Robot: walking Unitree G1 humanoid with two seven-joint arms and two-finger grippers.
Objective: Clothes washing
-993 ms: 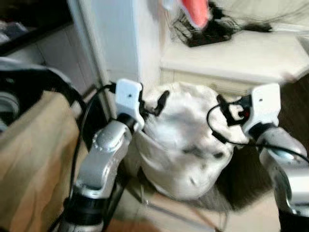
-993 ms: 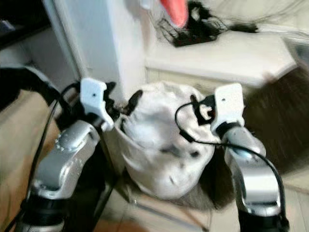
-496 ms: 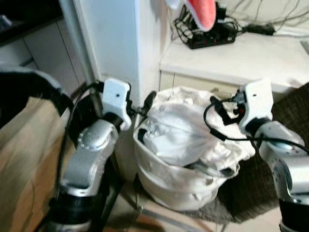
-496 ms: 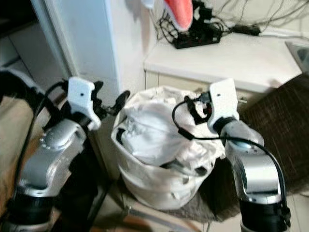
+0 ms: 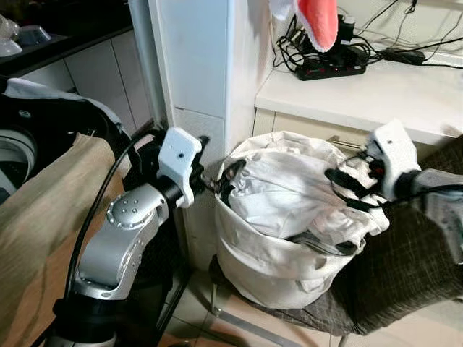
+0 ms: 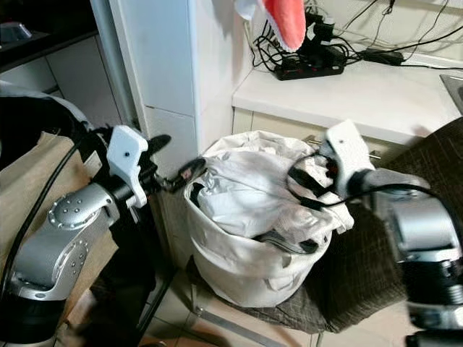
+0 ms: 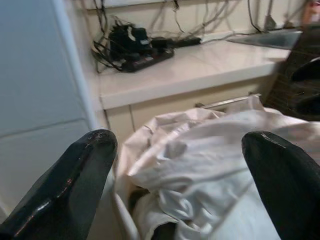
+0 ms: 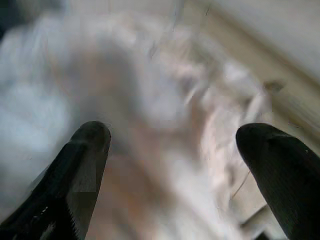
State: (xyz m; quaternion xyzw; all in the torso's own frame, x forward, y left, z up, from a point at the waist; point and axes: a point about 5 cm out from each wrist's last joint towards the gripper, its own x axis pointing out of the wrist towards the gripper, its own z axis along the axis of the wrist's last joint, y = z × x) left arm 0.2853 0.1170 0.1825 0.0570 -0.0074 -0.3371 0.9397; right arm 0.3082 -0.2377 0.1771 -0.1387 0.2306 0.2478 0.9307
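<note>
A white fabric laundry basket (image 5: 268,264) heaped with white clothes (image 5: 289,191) sits on a dark woven chair seat (image 5: 405,275). My left gripper (image 5: 215,163) hovers at the basket's left rim, open, with nothing between its fingers. The left wrist view looks across the clothes (image 7: 210,165) between widely spread fingertips (image 7: 95,150). At the basket's right rim my right gripper (image 5: 346,182) is open over the crumpled cloth. Its wrist view is blurred, with white fabric (image 8: 165,150) between the spread fingers (image 8: 87,145).
A white pillar (image 5: 195,65) stands right behind the basket. A white counter (image 5: 376,94) to its right carries a black power strip (image 5: 329,69) and tangled cables. A red-pink item (image 5: 318,18) hangs above. A beige cloth (image 5: 36,224) and a dark machine (image 5: 29,137) lie at left.
The camera has shifted and the blur has cleared. My right arm has swung outward to the right and lower, its gripper staying at the basket's right rim. The left gripper holds at the left rim.
</note>
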